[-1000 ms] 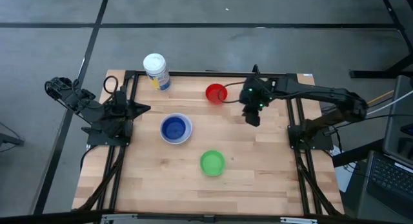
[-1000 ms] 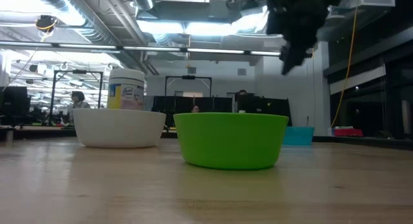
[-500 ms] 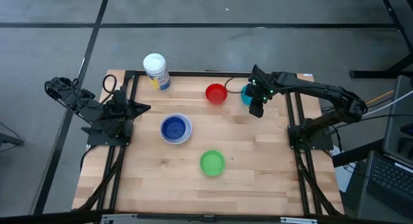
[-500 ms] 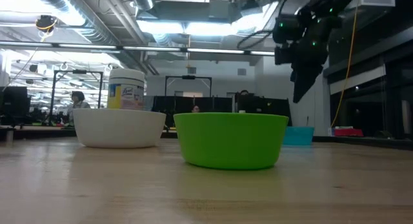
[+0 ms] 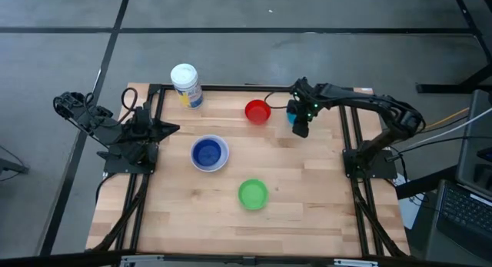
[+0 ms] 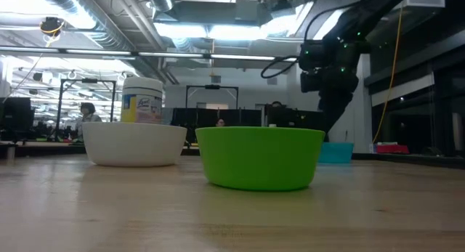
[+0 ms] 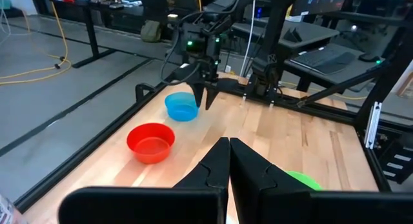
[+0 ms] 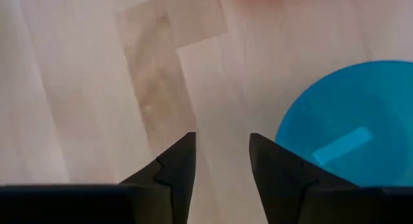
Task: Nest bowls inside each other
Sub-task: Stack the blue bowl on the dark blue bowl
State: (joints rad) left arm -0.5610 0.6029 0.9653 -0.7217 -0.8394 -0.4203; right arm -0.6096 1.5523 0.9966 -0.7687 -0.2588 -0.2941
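Observation:
The white bowl point(image 5: 209, 154) holds the dark blue bowl point(image 5: 208, 152) at the table's middle left. The red bowl point(image 5: 257, 111) and the teal bowl point(image 5: 292, 111) stand on their bases near the far edge. Nearer the front stands the green bowl point(image 5: 253, 194). My right gripper point(image 8: 222, 153) points down, open, over bare wood just on the near side of the teal bowl point(image 8: 348, 130), which lies outside its fingers. My left gripper point(image 7: 229, 153) is shut, held up at the table's left side, with nothing in it.
An upright white-lidded container point(image 5: 187, 85) stands at the far left corner. Black frame rails point(image 5: 350, 144) run along both sides of the table. Bare wood lies between the bowls and across the near half of the table.
My right gripper has come down from high above the table to just over the wood beside the teal bowl, and its arm has swung toward the far edge. The teal bowl, earlier hidden under the gripper, now shows. No bowl has moved.

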